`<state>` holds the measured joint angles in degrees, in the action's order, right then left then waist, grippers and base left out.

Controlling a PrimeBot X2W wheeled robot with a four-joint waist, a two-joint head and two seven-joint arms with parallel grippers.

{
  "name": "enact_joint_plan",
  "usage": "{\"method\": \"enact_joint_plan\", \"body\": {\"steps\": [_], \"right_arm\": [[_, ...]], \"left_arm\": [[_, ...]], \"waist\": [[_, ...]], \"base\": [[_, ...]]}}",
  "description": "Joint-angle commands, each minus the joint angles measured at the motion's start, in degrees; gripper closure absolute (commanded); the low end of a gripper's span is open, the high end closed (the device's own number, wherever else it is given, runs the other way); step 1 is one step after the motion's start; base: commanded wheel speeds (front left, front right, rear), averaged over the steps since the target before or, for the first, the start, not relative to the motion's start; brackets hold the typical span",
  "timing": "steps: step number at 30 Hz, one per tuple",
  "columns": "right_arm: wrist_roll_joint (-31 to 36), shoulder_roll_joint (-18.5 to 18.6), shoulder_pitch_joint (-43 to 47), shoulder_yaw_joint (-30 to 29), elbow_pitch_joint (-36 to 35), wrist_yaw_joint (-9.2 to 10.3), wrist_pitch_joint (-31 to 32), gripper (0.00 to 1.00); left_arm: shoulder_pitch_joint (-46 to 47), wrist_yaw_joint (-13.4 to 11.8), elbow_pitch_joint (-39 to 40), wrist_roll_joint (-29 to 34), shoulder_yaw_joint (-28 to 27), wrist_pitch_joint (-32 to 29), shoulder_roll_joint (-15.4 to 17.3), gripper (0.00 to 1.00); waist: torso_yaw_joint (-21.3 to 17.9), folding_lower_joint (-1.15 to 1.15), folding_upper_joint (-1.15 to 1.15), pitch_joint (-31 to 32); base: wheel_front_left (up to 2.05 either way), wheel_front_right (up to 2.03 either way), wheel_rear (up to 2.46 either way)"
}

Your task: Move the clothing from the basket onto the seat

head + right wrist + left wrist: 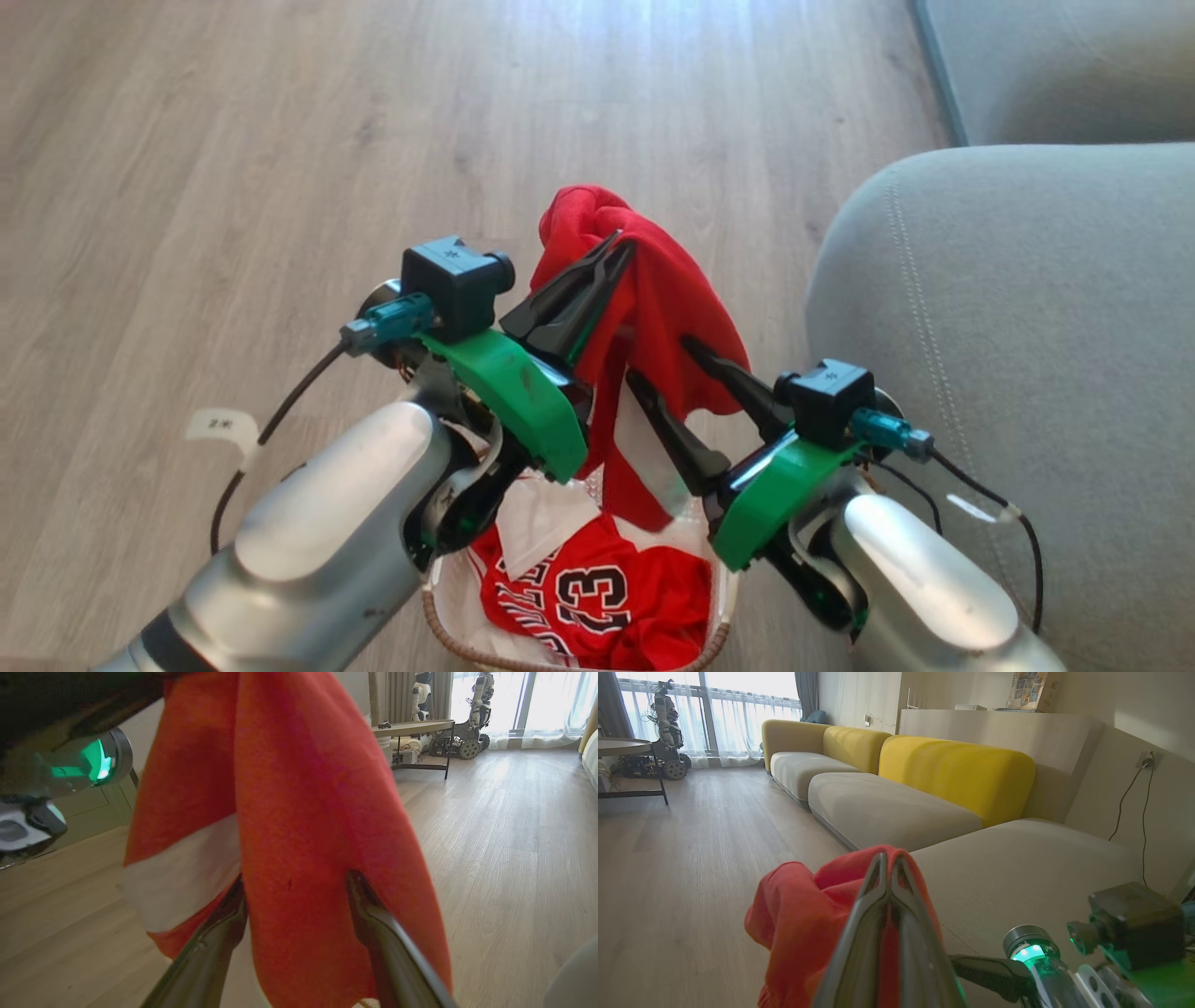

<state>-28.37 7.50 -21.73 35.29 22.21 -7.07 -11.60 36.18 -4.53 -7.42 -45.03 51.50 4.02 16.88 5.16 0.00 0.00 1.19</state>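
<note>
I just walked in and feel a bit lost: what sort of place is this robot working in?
Probably a living room, perhaps a mock one in a robot lab: a long sofa with yellow backs, a wood-plank floor, and another wheeled robot parked by the curtained window.

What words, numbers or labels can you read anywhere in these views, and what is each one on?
"23": on the red jersey in the basket.
Black-and-white lettering beside the number: folded, not readable in full.
White tag on the black cable: marks too blurred to read.
Colourful printed sheet at the top of the left wrist view: too small to read.
</note>
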Motion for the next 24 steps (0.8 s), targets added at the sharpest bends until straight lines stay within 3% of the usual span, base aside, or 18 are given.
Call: {"method": "enact_joint_plan", "body": {"steps": [1,9,10,11,12,24], "right_arm": [[-0.59,-0.81,-3.08,0.69,-0.58,-0.42,-0.83,0.0],[-2.58,-1.02,-7.07,2.5,6.07,-0.42,-2.45,0.0],[-2.81,-1.07,-7.46,2.89,6.61,-0.42,-2.62,0.29],[-3.07,-1.13,-7.8,3.17,7.05,-0.42,-2.78,0.81],[-3.31,-1.16,-8.1,3.38,7.44,-0.42,-2.91,1.0],[-4.17,-0.51,-8.82,2.3,6.59,-0.42,-3.38,1.0]], "left_arm": [[4.44,0.3,1.42,0.5,-2.16,-0.1,0.35,1.0],[4.38,1.05,0.86,0.27,-0.66,-0.36,-1.04,1.0],[4.35,1.09,0.77,0.24,-0.54,-0.41,-1.08,1.0],[4.31,1.09,0.69,0.21,-0.45,-0.46,-1.09,1.0],[4.28,1.11,0.62,0.18,-0.39,-0.47,-1.08,1.0],[3.66,0.66,0.03,-0.22,-0.47,-0.42,-0.25,1.0]], "waist": [[0.9,0.0,0.0,0.15],[3.25,0.0,0.0,0.48],[3.44,0.0,0.0,0.52],[3.6,0.0,0.0,0.54],[3.74,0.0,0.0,0.56],[4.01,0.0,0.0,0.56]], "base": [[0.0,0.0,0.0],[0.0,0.0,0.0],[0.0,0.0,0.0],[0.0,0.0,0.0],[0.0,0.0,0.0],[0.0,0.0,0.0]]}}
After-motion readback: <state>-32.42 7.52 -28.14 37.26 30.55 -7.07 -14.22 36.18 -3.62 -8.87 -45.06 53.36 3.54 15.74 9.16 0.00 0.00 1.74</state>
